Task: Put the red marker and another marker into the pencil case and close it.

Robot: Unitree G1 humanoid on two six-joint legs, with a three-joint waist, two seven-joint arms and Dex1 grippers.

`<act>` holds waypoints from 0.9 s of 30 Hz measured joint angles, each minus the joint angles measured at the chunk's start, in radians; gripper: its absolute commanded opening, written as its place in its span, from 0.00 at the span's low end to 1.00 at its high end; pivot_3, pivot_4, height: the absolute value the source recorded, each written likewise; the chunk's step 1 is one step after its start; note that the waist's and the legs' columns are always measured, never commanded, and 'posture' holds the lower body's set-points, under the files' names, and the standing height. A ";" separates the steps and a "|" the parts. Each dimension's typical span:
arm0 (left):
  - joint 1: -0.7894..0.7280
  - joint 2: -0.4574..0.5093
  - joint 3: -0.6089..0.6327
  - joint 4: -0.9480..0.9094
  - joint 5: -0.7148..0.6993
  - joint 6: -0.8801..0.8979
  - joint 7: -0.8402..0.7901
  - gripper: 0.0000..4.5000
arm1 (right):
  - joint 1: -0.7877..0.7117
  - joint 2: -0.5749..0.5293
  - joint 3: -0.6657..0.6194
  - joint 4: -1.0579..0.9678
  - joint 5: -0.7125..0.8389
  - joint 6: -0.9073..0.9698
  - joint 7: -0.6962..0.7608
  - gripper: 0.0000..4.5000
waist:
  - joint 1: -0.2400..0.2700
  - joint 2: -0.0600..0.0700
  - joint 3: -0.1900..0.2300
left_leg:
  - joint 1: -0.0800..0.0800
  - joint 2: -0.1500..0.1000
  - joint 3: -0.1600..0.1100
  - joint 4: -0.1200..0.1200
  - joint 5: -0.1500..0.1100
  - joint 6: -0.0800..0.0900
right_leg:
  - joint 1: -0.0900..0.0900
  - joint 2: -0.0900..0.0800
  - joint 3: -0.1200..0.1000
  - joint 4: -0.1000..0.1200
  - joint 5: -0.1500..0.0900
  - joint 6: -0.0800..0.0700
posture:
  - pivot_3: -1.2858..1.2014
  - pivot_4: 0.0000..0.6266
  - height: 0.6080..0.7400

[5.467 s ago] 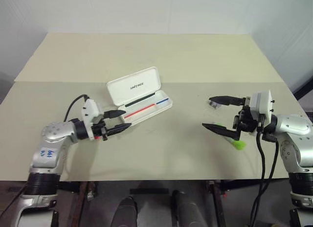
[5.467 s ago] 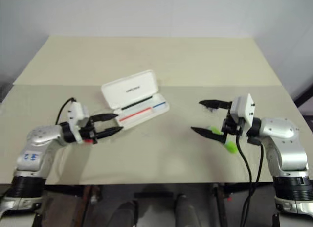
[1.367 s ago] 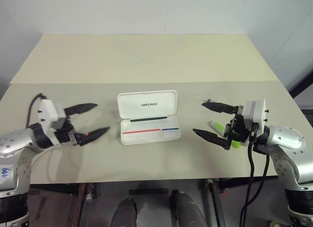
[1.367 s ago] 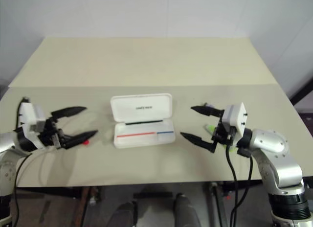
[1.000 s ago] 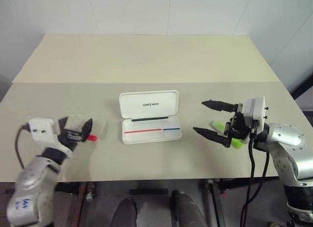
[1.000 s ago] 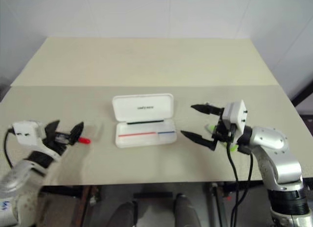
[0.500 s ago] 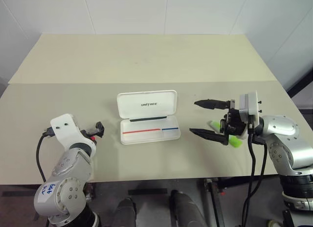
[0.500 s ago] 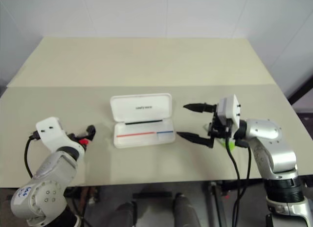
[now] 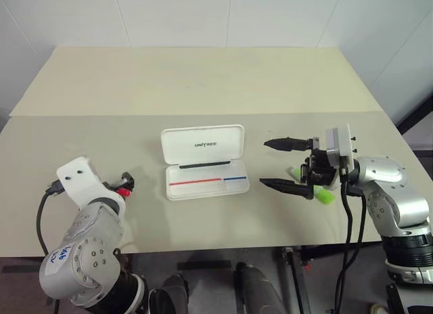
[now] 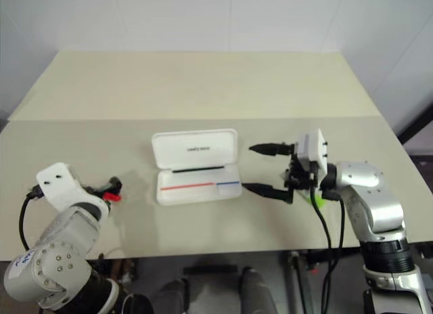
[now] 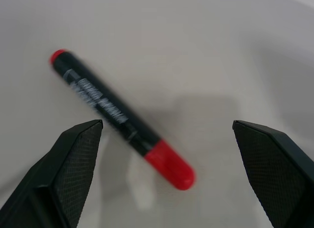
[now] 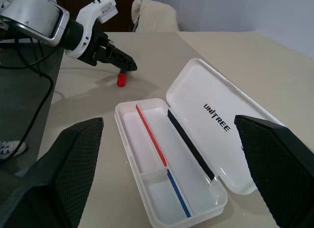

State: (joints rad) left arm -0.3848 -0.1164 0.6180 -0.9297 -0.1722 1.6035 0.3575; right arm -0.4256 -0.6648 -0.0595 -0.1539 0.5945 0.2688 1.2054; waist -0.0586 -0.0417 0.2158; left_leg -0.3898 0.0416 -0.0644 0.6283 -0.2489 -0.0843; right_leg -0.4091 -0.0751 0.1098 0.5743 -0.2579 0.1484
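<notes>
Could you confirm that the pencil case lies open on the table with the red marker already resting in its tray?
Not quite. The pencil case is open, but its tray is empty in the right wrist view; the red marker lies on the table, below the open left tool.

The white, rounded-corner pencil case (image 12: 171,154) looks like hard, smooth plastic with a soft sheen, its lid printed with black lettering and its tray marked by 1 red and 1 blue stripe. The slim red marker (image 11: 120,119), black-bodied with red ends, has a glossy plastic barrel. The chunky lime-green marker (image 9: 323,193) appears plastic, paler at 1 end. The beige table (image 9: 203,84) is matt and even, without glare. The black fingers (image 11: 73,161) carry finely textured, dull pads, while the arm shells (image 9: 396,192) look like satin silver metal or plastic.
</notes>
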 measured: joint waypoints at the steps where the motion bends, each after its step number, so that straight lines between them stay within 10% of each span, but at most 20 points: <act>1: 0.004 0.000 0.002 0.003 0.013 0.000 -0.008 0.99 | 0.000 0.000 0.000 0.000 0.000 0.000 0.000 1.00 | 0.001 0.000 0.000 | 0.000 0.000 0.000 0.000 0.000 0.000 | 0.000 0.000 0.000 0.000 0.000 0.000 | 0.52 0.24 1.00; 18: -0.064 -0.016 0.024 0.209 0.136 -0.114 -0.047 0.99 | 0.002 0.007 -0.001 -0.021 0.006 0.016 -0.017 1.00 | 0.004 0.000 0.000 | 0.002 0.000 0.000 0.003 0.001 0.001 | 0.002 0.000 0.000 0.000 0.003 0.000 | 0.52 0.24 1.00; 27: -0.099 -0.022 0.042 0.254 0.149 -0.141 -0.050 0.40 | 0.006 0.024 -0.001 -0.037 0.008 0.014 -0.036 1.00 | 0.002 0.000 0.000 | 0.000 0.000 0.000 0.002 -0.001 0.005 | 0.012 0.000 0.000 -0.025 0.014 -0.002 | 0.52 0.24 1.00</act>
State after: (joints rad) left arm -0.4836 -0.1383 0.6602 -0.6752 -0.0234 1.4624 0.3071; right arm -0.4197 -0.6404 -0.0600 -0.1910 0.6021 0.2832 1.1693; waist -0.0563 -0.0413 0.2155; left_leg -0.3895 0.0412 -0.0647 0.6307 -0.2501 -0.0788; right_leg -0.3970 -0.0746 0.1098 0.5491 -0.2438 0.1465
